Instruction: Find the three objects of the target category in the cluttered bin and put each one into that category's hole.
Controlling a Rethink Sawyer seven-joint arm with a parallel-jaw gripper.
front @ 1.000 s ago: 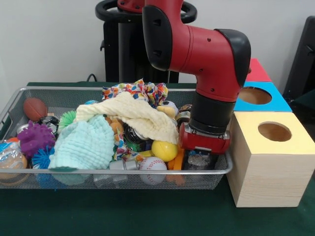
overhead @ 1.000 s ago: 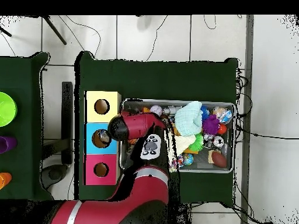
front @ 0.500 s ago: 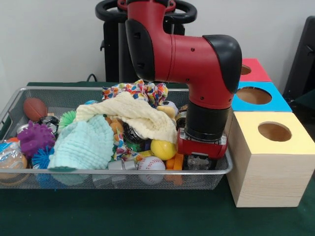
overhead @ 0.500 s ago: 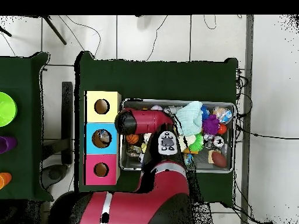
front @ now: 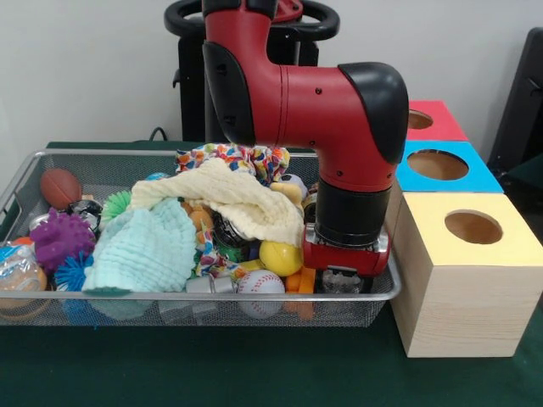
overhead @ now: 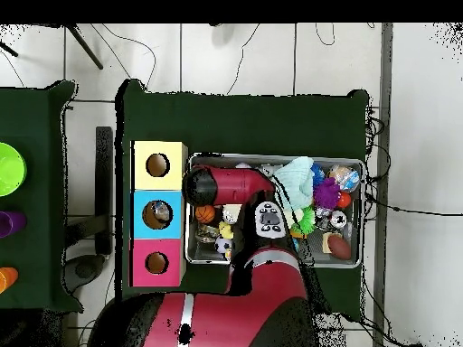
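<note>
My gripper (front: 343, 281) is down inside the right end of the wire mesh bin (front: 51, 158), close to the yellow box. The wrist and the bin's rim hide its tip. A baseball (front: 260, 284) and a yellow ball (front: 282, 257) lie just left of it, with an orange piece (front: 305, 278) between. A pale yellow cloth (front: 229, 197) and a mint cloth (front: 146, 248) cover the middle of the pile. In the overhead view the arm's wrist (overhead: 206, 186) hides the gripper at the bin's end beside the boxes. A small orange ball (overhead: 205, 214) lies next to it.
Three boxes with round holes stand by the bin: yellow (front: 462, 275), blue (front: 468, 176), red (front: 444, 123). The blue box's hole (overhead: 159, 214) shows something inside. A purple spiky ball (front: 59, 237), a brown football (front: 61, 186) and a patterned cloth (front: 246, 158) sit elsewhere in the bin.
The arm's upper links have swung sideways over the bin. The gripper has turned slightly and stays low in the same end of the bin.
</note>
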